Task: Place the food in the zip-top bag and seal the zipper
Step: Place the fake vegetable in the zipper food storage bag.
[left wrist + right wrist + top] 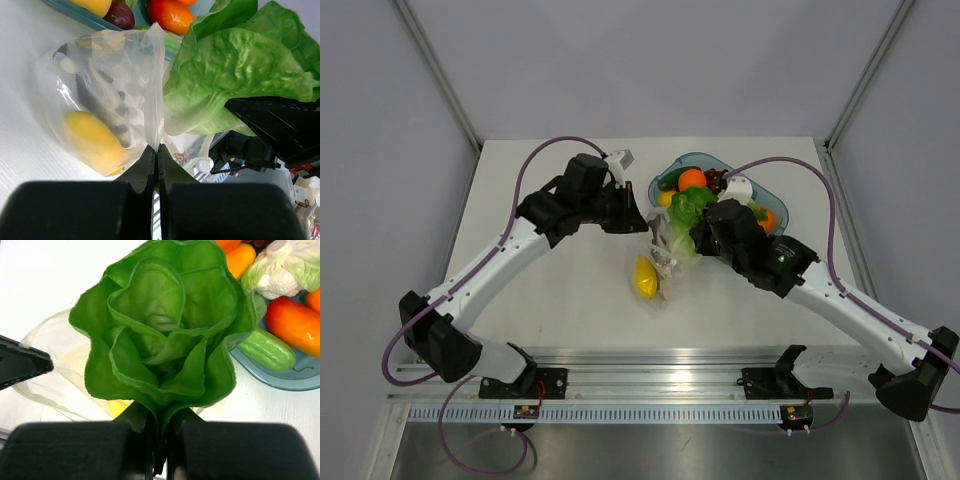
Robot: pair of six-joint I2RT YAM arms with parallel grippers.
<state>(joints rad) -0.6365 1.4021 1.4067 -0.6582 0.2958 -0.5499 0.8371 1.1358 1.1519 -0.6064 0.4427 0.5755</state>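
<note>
Pinched flat between left fingers [142,167]: upper edge of bag [115,70], jaws pressed together on the film with no gap showing. Clamped likewise in right gripper [160,417]: base of lettuce [165,330], leaves fanned wide beyond the fingertips. Outward from left gripper [156,150], seen through the clear film: lemon [92,137] and a grey striped piece [100,95], both inside, low in the pouch. Bag position: on table [560,300] between the arms, just beside tray [280,382], mouth turned toward lettuce. Lettuce position: close against that mouth, not yet inside as far as can be told. Lying in tray: oranges [692,178], cucumber [267,350], grapes [120,15]. Zipper not picked out with certainty in any view. Risks, as judged: lettuce far wider than an opening held by a single pinch, so likely to catch on the rim and shove the whole bag along rather than enter. Likely also to drag film out of the left pinch if pushed hard, or to leave leaves folded across the seal strip and block closing later. Further: lemon and grey piece liable to roll out should the mouth dip under the push. Recommended: mouth spread wider, leaves compressed, slow advance.
</note>
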